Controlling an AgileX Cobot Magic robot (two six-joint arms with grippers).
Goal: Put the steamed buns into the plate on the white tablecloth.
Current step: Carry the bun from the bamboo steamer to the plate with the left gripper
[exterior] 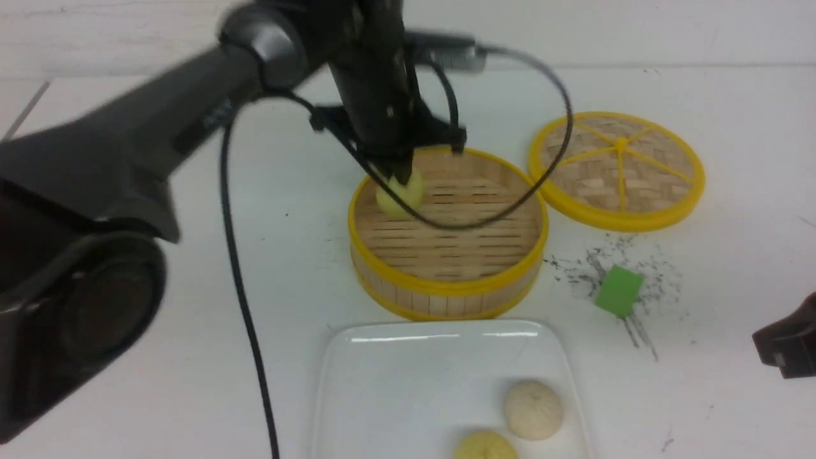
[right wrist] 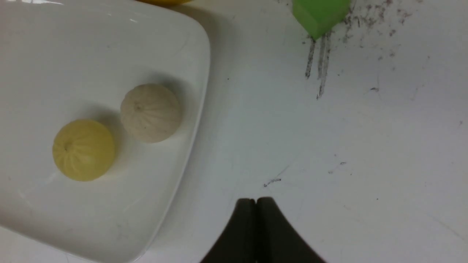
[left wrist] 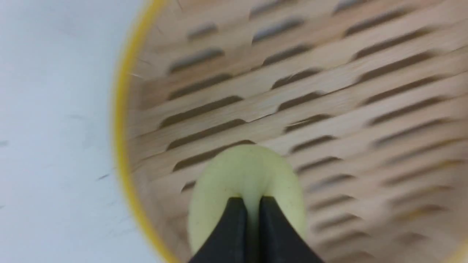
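**Robot lab test bench, if you ask me, more than any real kitchen**

You're working on a plain white tablecloth (exterior: 752,236) that's scuffed and smudged with black speckles (exterior: 660,274), with a bare white wall (exterior: 637,25) running along the back. A big black robot arm (exterior: 127,140) reaches over it, trailing a loose cable (exterior: 239,274). The food stuff reads like staged props: 1 bamboo steamer (exterior: 446,296) with a yellow rim, its lid (exterior: 618,169) lying flat beside it, 1 glossy white plate (exterior: 408,382), 3 steamed buns (exterior: 533,409), and 1 random green block (exterior: 618,290) sitting among the speckles. It's all spread over the 1 surface like a test setup.
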